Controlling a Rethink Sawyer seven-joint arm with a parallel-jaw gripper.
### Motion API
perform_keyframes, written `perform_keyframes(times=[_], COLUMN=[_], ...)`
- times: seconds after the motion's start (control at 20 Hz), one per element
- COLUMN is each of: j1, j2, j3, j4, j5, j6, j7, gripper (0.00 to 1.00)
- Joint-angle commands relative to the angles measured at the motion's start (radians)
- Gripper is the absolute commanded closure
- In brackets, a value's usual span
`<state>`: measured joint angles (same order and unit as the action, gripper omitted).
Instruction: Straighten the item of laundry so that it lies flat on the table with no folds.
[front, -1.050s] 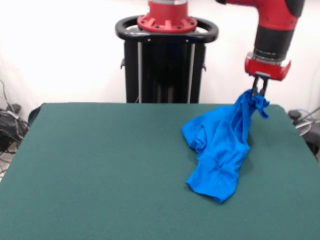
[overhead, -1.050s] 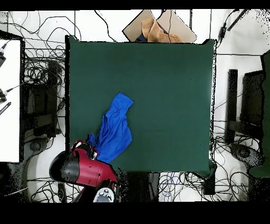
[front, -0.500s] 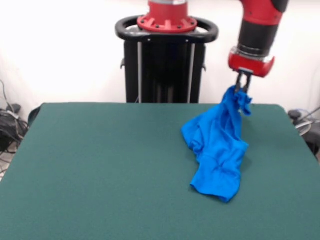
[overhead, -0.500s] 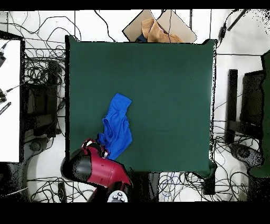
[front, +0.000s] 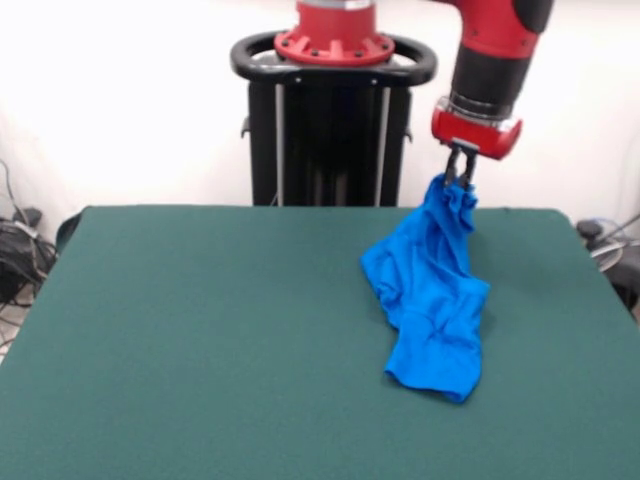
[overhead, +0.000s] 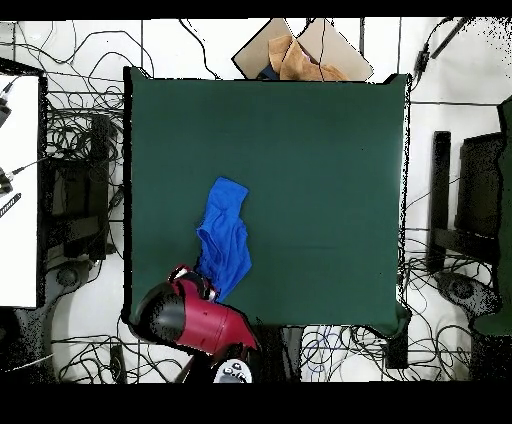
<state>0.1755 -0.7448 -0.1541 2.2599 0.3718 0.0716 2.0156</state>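
The item of laundry (front: 432, 300) is a bright blue shirt, bunched and folded. In the front view its top corner hangs from my gripper (front: 459, 178), which is shut on the cloth above the table's far right part. The rest trails down onto the green table (front: 200, 340), ending in a fairly flat, square-edged end toward the near side. From overhead, the item of laundry (overhead: 226, 235) is a narrow strip running up from the arm's red wrist (overhead: 185, 312), which hides the gripper there. The table (overhead: 320, 180) is far larger than the shirt. No print shows.
The black pedestal (front: 333, 120) stands behind the table's far edge. Overhead, a cardboard box with tan cloth (overhead: 296, 55) sits beyond the top edge, and cables and dark equipment (overhead: 70, 190) lie on the floor to both sides.
My gripper has carried the held corner leftward in the front view. The shirt has been pulled along, drawn narrower, and most of it still lies on the table.
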Motion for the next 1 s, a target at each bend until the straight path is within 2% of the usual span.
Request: perform_keyframes(times=[0.05,0.3,0.45,0.7,1.0], j1=[0.018,0.001,-0.069,-0.146,-0.187], j2=[0.036,0.039,0.046,0.039,0.066], j3=[-0.027,-0.082,-0.084,-0.067,-0.054], j4=[-0.100,-0.132,-0.155,-0.155,-0.163], j5=[-0.018,-0.078,-0.144,-0.232,-0.303], j6=[0.028,0.059,0.055,0.017,-0.039], j7=[0.119,0.045,-0.010,0.004,0.046], gripper=[1.00,1.00,1.00,1.00,1.00])
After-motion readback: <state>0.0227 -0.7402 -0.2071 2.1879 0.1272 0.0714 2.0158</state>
